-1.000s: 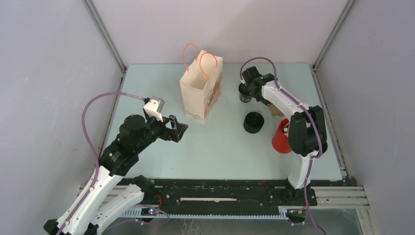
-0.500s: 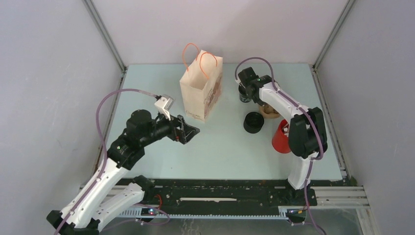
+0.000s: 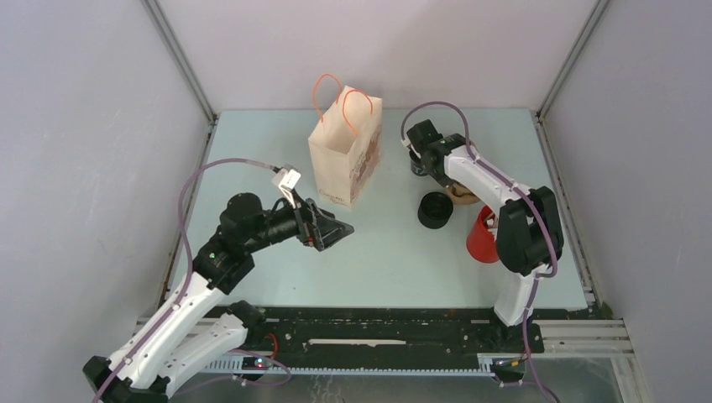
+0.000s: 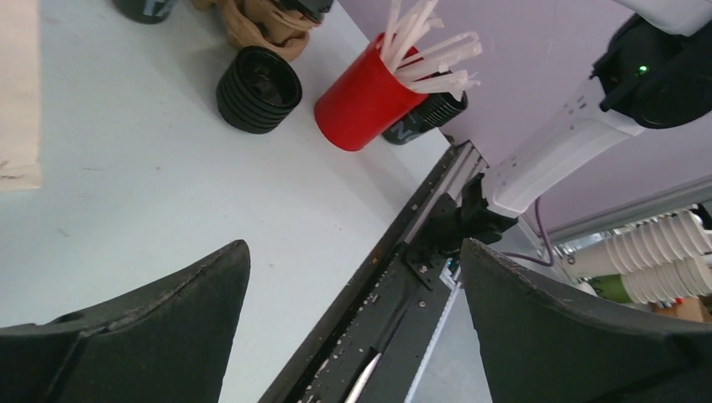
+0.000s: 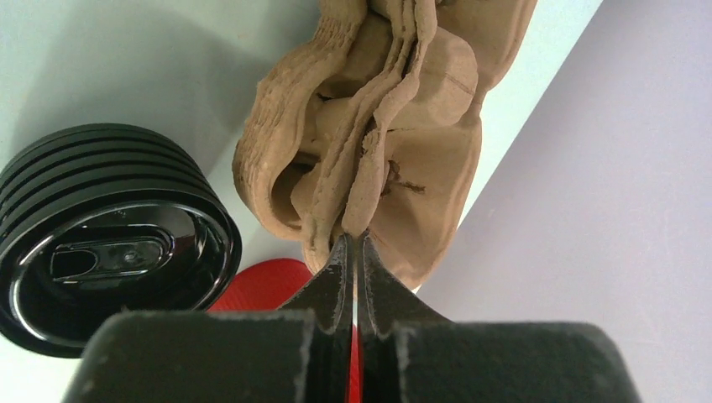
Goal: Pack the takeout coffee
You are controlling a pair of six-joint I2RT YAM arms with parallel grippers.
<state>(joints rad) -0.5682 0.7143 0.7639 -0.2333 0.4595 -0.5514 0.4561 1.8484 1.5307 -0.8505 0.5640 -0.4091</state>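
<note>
**Stack of coffee-cup lids** (image 3: 435, 210): black, ribbed. It stands upright on the bench (image 3: 378, 260), right of centre, about midway between the far and near edges.

**Right claw** (image 5: 354, 239): fingers pressed almost together, pinching a raised fold of the brown pulp carrier (image 5: 395, 126). In the wrist view the lid stack sits to the left of this claw, near it but clear of the fingers. The stack is just beside the pulp carrier, and contact between the two cannot be made out.

**Left claw** (image 4: 354, 248): fingers spread wide with nothing between them. It hangs over the bench left of centre, well apart from the lid stack, which lies to its right and slightly farther back.

**Red cup** (image 3: 480, 239): holds white sticks (image 4: 428, 54) and stands on the near side of the lid stack, toward the right edge.

**Paper bag** (image 3: 344, 159): tan with orange handles, open-topped and upright. It sits toward the far edge, left of the lid stack.
</note>
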